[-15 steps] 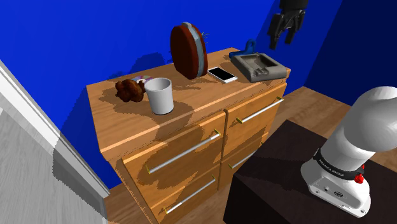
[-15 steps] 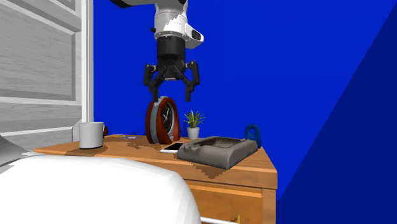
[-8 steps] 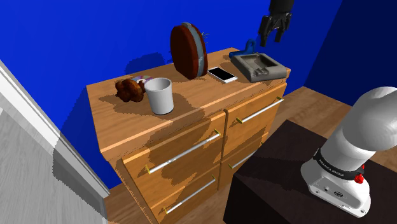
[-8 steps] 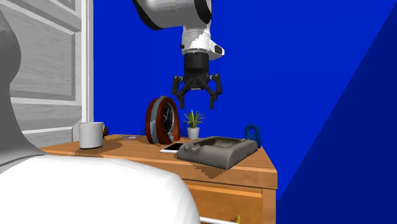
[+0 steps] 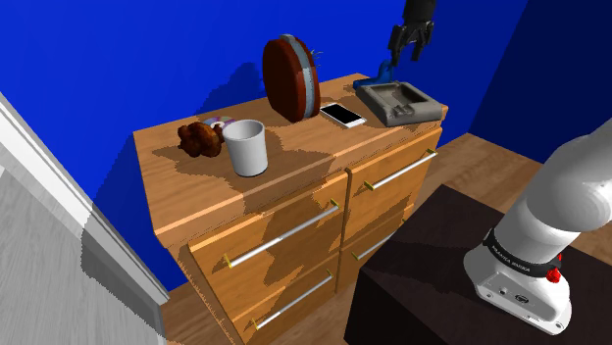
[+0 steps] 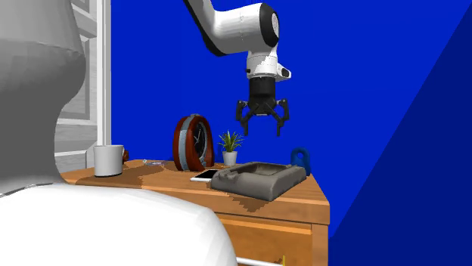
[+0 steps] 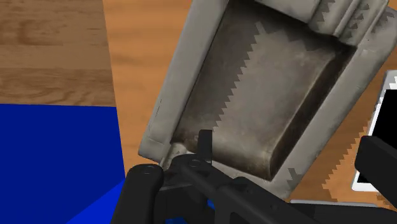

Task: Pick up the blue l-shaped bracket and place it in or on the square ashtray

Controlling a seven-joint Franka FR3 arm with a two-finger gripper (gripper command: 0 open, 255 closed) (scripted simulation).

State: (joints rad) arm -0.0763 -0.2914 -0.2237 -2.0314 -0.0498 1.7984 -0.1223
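Observed all-black gripper [image 5: 409, 49] near the top edge, right of centre, in the shoulder view. Hanging in the air, fingers spread wide, clasping nothing. Confirmed in the second exterior view [image 6: 263, 130]: just above frame centre, pointed down, well clear of the wooden dresser [image 6: 302, 198].

Located blue L-shaped bracket [image 5: 383, 71] standing upright on the dresser's far corner, in the upper right of the shoulder view. Placed just behind the grey square ashtray [image 5: 397, 101] and below and to the left of the gripper. Noted same bracket [image 6: 299, 160] right of centre in the second exterior view, rising behind the ashtray's right end, down and right of the gripper. Cannot tell whether touching the ashtray.

Recorded ashtray hollow [image 7: 267, 89] lying beyond the gripper in the wrist view.

Logged, leftward along the dresser top in the shoulder view: white phone [image 5: 342, 115] just beside the ashtray, round reddish-brown clock [image 5: 291, 78], white mug [image 5: 247, 147], brown lump [image 5: 200, 138]. Noted small potted plant [image 6: 230, 145] behind the phone in the second exterior view.
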